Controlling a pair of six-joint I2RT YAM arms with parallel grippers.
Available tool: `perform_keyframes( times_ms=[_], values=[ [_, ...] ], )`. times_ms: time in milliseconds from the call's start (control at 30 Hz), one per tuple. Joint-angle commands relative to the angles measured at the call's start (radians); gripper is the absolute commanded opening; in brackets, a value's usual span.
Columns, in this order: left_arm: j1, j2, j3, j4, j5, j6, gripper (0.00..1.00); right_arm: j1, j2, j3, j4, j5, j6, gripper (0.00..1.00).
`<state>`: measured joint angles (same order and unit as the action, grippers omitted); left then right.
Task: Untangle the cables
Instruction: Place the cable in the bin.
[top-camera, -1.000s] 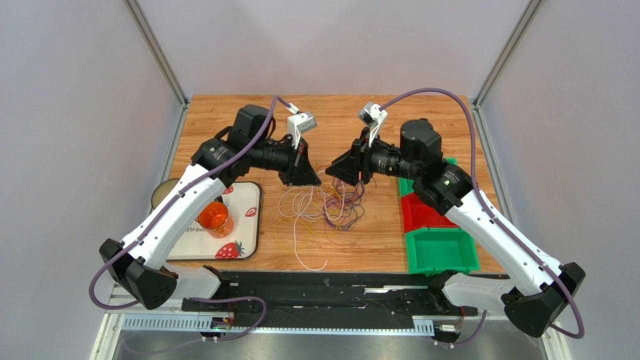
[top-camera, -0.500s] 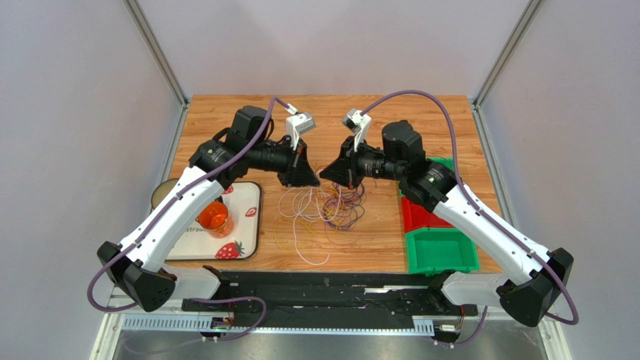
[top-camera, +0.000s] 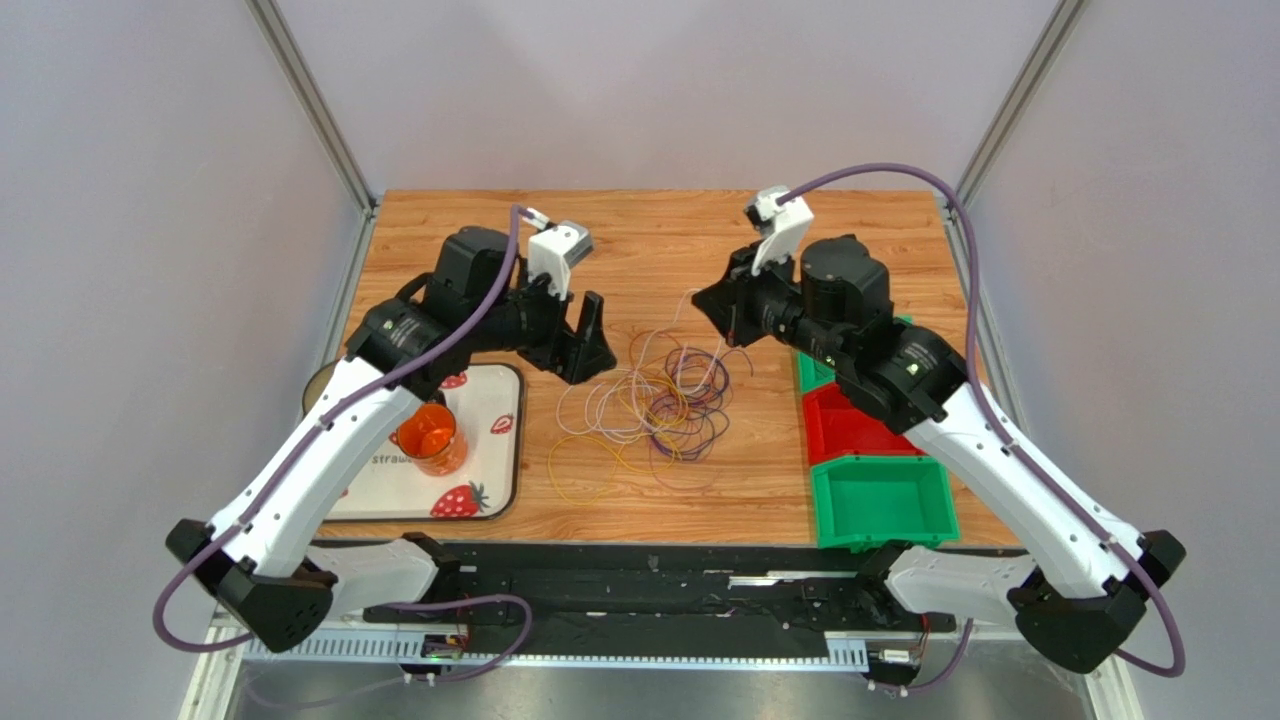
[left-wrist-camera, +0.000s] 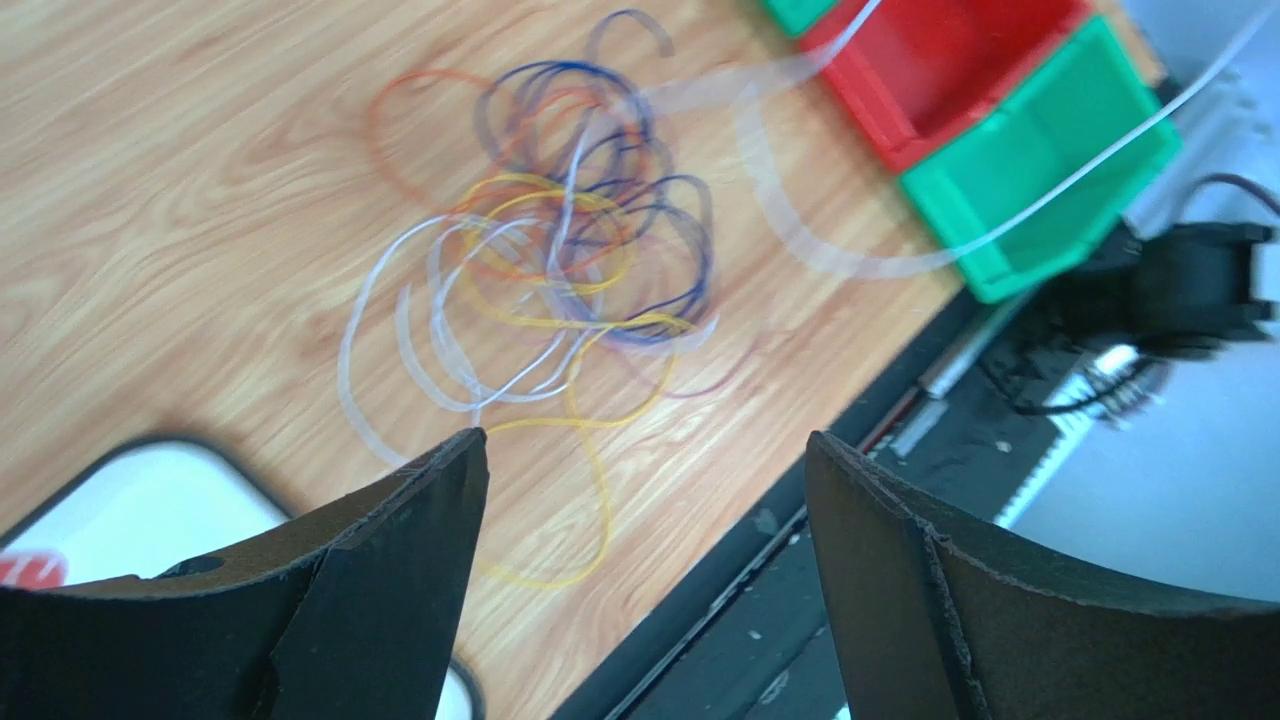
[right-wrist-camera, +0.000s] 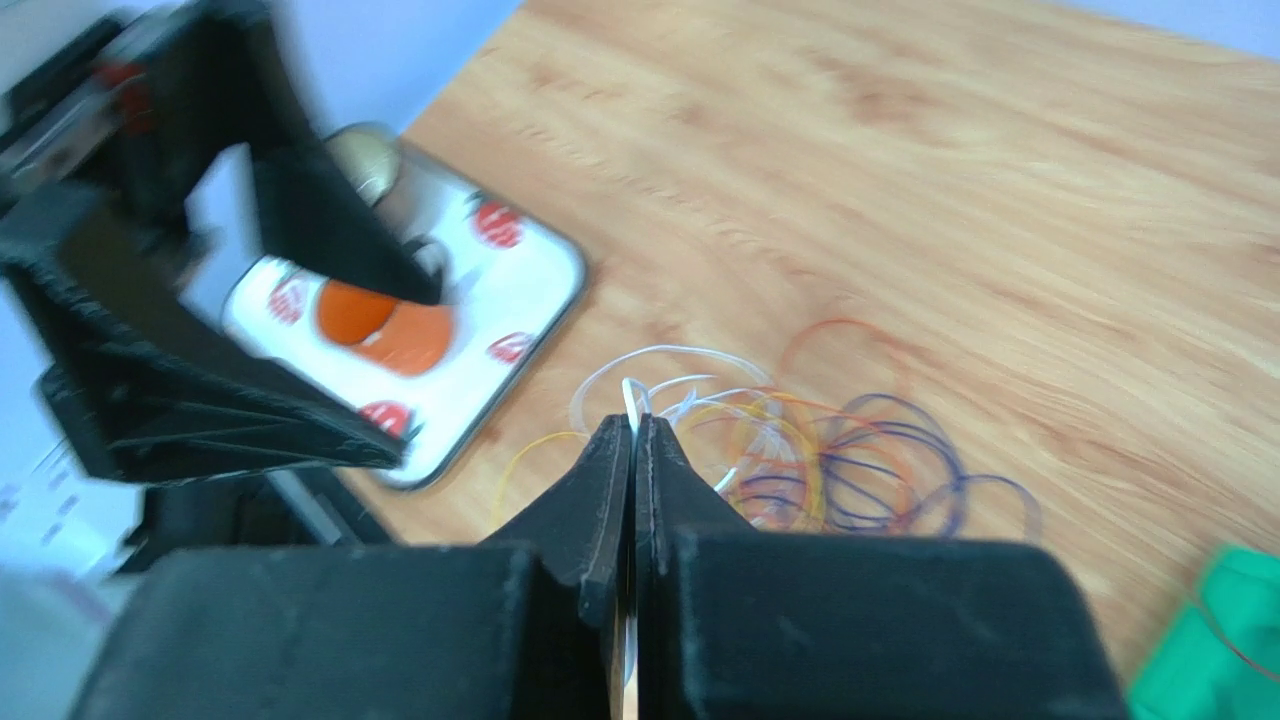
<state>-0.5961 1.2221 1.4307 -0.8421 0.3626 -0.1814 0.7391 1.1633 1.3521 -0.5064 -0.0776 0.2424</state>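
Since a second ago the arms have drawn apart. The left gripper (left-wrist-camera: 646, 450) has let go and backed off toward the tray (top-camera: 504, 450); its jaws stand wide with nothing between them. The right gripper (right-wrist-camera: 633, 428) has closed and risen toward the far right, and it is pinched on a white strand (right-wrist-camera: 676, 354) that runs up from the pile.

The cables (top-camera: 654, 398) lie in a loose heap on the table (top-camera: 451, 218), between the tray and the bins (top-camera: 887, 503). Purple, orange, yellow and white loops cross one another there.

They look nearly weightless and limp, but springy enough to hold their curl, so one pulled strand will likely drag its neighbours. Thin and smooth, a strand could slip from a light pinch or snag at a crossing. The safest hold is probably on a loop that stands clear at the heap's edge, such as the yellow one nearest the arms' bases, rather than in the dense middle. Pinning the heap with the free gripper should help.
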Motion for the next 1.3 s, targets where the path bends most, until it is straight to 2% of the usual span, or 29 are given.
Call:
perform_keyframes(
  times_ms=[0, 67, 100, 233, 267, 333, 367, 433, 467, 567, 633, 900, 1267],
  values=[
    [-0.005, -0.108, -0.053, -0.032, -0.29, -0.039, 0.85, -0.001, -0.08, 0.058, -0.078, 0.432, 0.029, 0.0],
    [-0.005, -0.148, -0.111, -0.009, -0.359, -0.05, 0.84, -0.003, -0.112, 0.055, -0.089, 0.534, 0.047, 0.0],
    [-0.004, -0.16, -0.133, -0.002, -0.46, -0.055, 0.85, -0.004, -0.116, 0.065, -0.116, 0.635, 0.057, 0.0],
    [-0.004, -0.193, -0.202, 0.02, -0.545, -0.069, 0.83, -0.006, -0.103, 0.126, -0.248, 0.913, 0.153, 0.0],
    [-0.004, -0.199, -0.211, 0.027, -0.548, -0.069, 0.83, -0.006, -0.081, 0.148, -0.336, 1.014, 0.222, 0.0],
    [-0.005, -0.216, -0.237, 0.044, -0.551, -0.063, 0.83, -0.006, -0.044, 0.232, -0.453, 1.108, 0.32, 0.0],
    [-0.004, -0.216, -0.24, 0.046, -0.551, -0.059, 0.83, -0.006, 0.002, 0.266, -0.586, 1.183, 0.425, 0.0],
    [-0.004, -0.217, -0.25, 0.043, -0.557, -0.052, 0.83, -0.007, 0.053, 0.376, -0.745, 1.246, 0.574, 0.0],
    [-0.004, -0.216, -0.253, 0.043, -0.554, -0.05, 0.82, -0.006, 0.099, 0.407, -0.899, 1.283, 0.719, 0.0],
    [-0.004, -0.2, -0.257, 0.038, -0.542, -0.046, 0.82, -0.01, 0.151, 0.492, -1.099, 1.309, 0.871, 0.0],
    [-0.005, -0.191, -0.259, 0.034, -0.536, -0.044, 0.81, -0.026, 0.173, 0.495, -1.159, 1.29, 0.945, 0.0],
    [-0.004, -0.196, -0.263, 0.034, -0.534, -0.04, 0.8, -0.176, 0.121, 0.367, -1.159, 1.165, 1.017, 0.0],
    [-0.004, -0.197, -0.265, 0.034, -0.541, -0.038, 0.8, -0.211, 0.105, 0.289, -1.161, 1.101, 0.963, 0.0]
  ],
)
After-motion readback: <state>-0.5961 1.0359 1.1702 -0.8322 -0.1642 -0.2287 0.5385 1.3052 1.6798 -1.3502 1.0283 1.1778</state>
